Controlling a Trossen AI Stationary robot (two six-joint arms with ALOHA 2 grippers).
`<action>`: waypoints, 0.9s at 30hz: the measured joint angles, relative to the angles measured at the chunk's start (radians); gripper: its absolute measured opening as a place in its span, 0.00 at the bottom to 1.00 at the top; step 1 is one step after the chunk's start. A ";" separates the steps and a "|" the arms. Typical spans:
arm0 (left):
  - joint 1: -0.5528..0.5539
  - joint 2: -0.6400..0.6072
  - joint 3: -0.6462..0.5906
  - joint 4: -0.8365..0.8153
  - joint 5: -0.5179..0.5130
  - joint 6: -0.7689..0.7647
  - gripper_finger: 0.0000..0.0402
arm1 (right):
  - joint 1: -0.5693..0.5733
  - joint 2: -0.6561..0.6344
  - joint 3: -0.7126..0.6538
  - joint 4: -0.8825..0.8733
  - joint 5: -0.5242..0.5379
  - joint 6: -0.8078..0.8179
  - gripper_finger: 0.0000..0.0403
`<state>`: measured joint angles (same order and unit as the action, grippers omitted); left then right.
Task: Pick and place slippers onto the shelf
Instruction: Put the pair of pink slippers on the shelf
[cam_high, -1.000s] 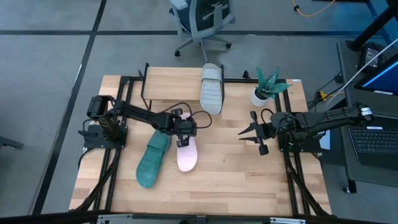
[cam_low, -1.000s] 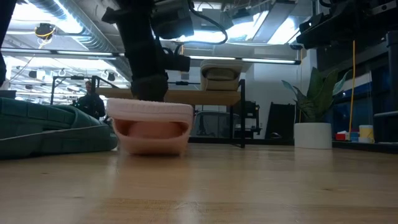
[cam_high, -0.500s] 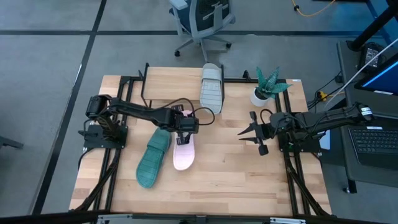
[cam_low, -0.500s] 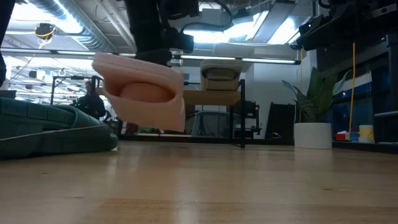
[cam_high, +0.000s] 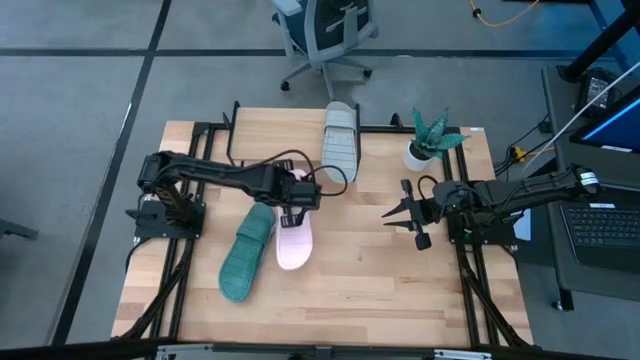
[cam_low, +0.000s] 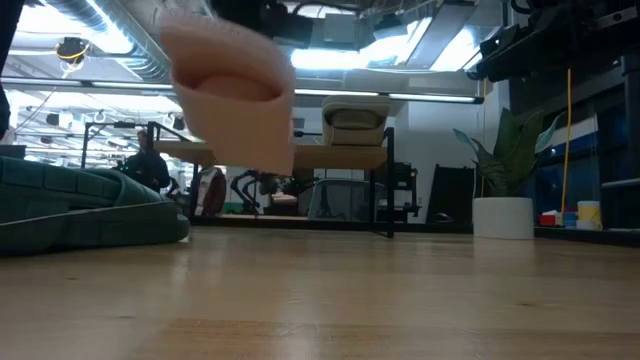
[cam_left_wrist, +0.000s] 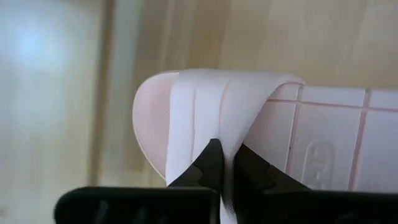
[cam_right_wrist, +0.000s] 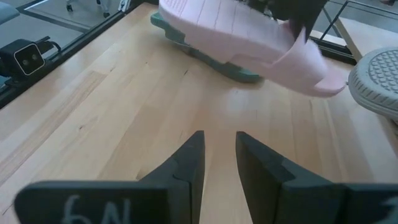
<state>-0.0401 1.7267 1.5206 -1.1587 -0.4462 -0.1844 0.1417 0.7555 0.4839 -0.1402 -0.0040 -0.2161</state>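
My left gripper is shut on the pale pink slipper, which hangs above the table in the low view. The teal green slipper lies sole-down on the table to its left. The grey slipper lies on the shelf at the far edge, its near end sticking out over the plank's edge. My right gripper is open and empty at the table's right, pointing left; its fingers also show in the right wrist view. My left gripper pinches the pink slipper's wide strap at its edge, one finger on the strap's outer face and the other on its inner side. The fingers come from above, pointing down. The slipper hangs tilted, lifted clear of the table.
A potted plant in a white pot stands at the far right, beside the shelf. Bare tabletop lies toward the near edge. An office chair stands on the floor beyond the table.
My left gripper has gone up and a little toward the far edge with the pink slipper. The slipper, which rested on the table a second ago, is now lifted clear and tilted.
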 joint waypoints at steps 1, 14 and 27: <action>-0.003 0.000 0.017 -0.024 -0.012 0.000 0.03 | 0.000 0.000 0.000 0.000 0.000 0.000 0.23; -0.039 -0.001 0.204 -0.221 -0.133 -0.026 0.03 | 0.000 0.000 0.000 0.000 0.000 -0.002 0.23; -0.027 -0.002 0.264 -0.270 -0.204 0.014 0.03 | 0.000 0.000 0.000 0.000 0.000 -0.002 0.23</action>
<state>-0.0672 1.7252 1.7846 -1.4288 -0.6500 -0.1708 0.1417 0.7555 0.4839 -0.1398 -0.0040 -0.2184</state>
